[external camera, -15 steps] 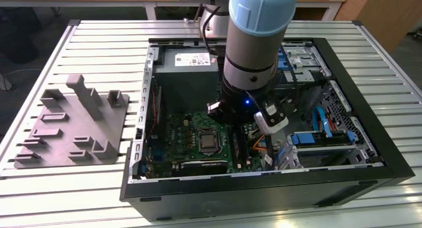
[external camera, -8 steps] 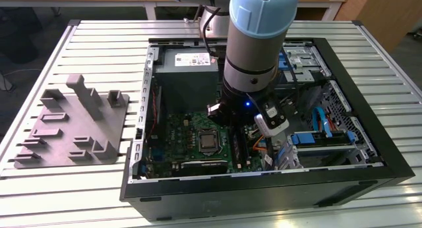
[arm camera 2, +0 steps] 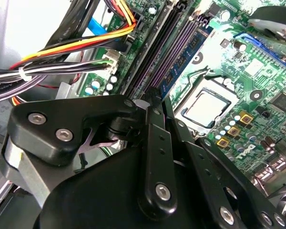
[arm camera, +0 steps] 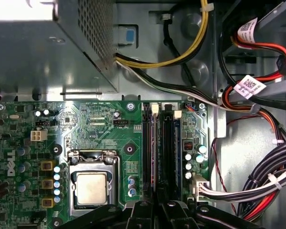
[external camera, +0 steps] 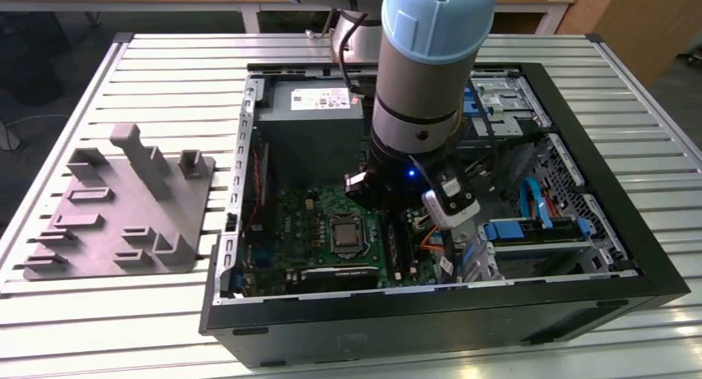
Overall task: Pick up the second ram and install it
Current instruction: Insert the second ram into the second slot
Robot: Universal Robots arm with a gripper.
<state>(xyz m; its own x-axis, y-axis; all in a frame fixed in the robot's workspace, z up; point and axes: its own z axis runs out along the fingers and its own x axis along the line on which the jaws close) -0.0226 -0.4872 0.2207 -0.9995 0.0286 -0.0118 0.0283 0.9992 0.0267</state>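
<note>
In the second wrist view my gripper point(arm camera 2: 160, 98) has its two black fingers drawn close together around the second ram point(arm camera 2: 183, 59). The ram is a thin dark-blue board standing on edge and running away from the fingertips along the memory slots point(arm camera 2: 157, 57). The first wrist view looks straight down on the ram point(arm camera: 160, 157) as a narrow dark strip between the slot latches, with the gripper point(arm camera: 158, 205) over its near part. I cannot tell whether it is fully seated. In the exterior view the gripper point(external camera: 397, 205) is low inside the open computer case point(external camera: 614, 256), over the green motherboard point(external camera: 318, 231).
The processor socket point(arm camera: 91, 187) lies beside the slots. Bundled power cables point(arm camera: 262, 186) and red and orange wires point(arm camera 2: 86, 43) crowd the slots' other side. The power supply box point(external camera: 312, 120) fills the case's far end. A grey stepped fixture point(external camera: 121, 206) sits on the slatted table at the exterior view's left.
</note>
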